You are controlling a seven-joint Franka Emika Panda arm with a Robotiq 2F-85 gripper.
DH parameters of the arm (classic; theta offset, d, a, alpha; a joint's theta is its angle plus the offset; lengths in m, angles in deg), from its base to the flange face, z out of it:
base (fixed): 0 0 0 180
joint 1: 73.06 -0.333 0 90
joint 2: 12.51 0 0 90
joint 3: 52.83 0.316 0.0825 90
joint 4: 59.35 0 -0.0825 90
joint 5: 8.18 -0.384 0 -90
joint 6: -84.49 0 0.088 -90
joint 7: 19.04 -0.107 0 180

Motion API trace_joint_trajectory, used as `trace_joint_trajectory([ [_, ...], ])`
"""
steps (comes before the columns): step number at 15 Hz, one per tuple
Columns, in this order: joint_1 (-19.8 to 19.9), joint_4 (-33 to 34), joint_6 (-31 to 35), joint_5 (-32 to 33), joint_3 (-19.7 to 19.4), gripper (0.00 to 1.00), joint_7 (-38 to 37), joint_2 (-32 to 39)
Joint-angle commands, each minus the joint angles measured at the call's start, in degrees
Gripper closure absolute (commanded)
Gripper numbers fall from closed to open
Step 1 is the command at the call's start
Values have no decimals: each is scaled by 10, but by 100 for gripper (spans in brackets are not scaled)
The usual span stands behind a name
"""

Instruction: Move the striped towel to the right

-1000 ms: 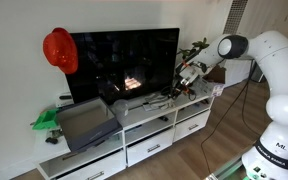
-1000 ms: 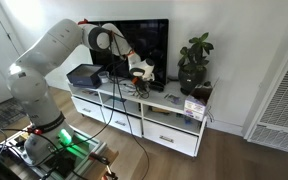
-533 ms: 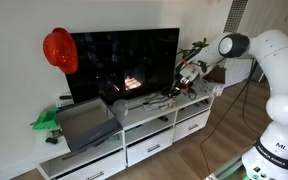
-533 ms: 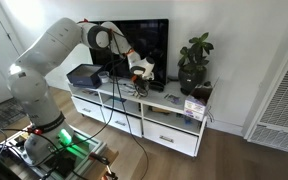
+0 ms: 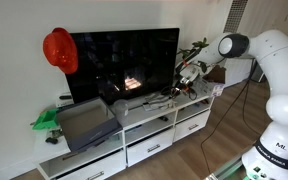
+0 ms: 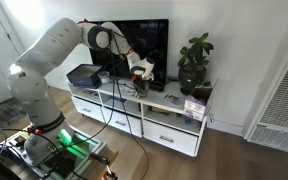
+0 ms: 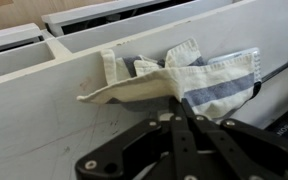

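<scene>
The striped towel (image 7: 199, 75) is cream cloth with blue-grey stripes, bunched at my gripper (image 7: 180, 112) in the wrist view. The gripper fingers are closed together on the cloth's edge. In an exterior view the gripper (image 5: 188, 78) holds the towel on the right part of the white TV stand (image 5: 134, 130), in front of the TV. In an exterior view the gripper (image 6: 141, 71) and pale towel (image 6: 144, 72) are down at the stand top (image 6: 174, 103).
A black TV (image 5: 124, 62) stands behind the gripper. A potted plant (image 6: 195, 62) stands at one end of the stand. A grey box (image 5: 84, 122), green item (image 5: 46, 118) and red helmet (image 5: 59, 50) sit at the other end. Cables lie on the top.
</scene>
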Motion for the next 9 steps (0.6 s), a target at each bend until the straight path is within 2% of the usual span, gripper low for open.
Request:
trace_joint_trajectory([
  [1,9,-28,10,14,8,100,-20,-46],
  [4,11,-62,22,4,13,100,-29,-111],
  [9,-3,-103,-15,2,5,100,-91,-214],
])
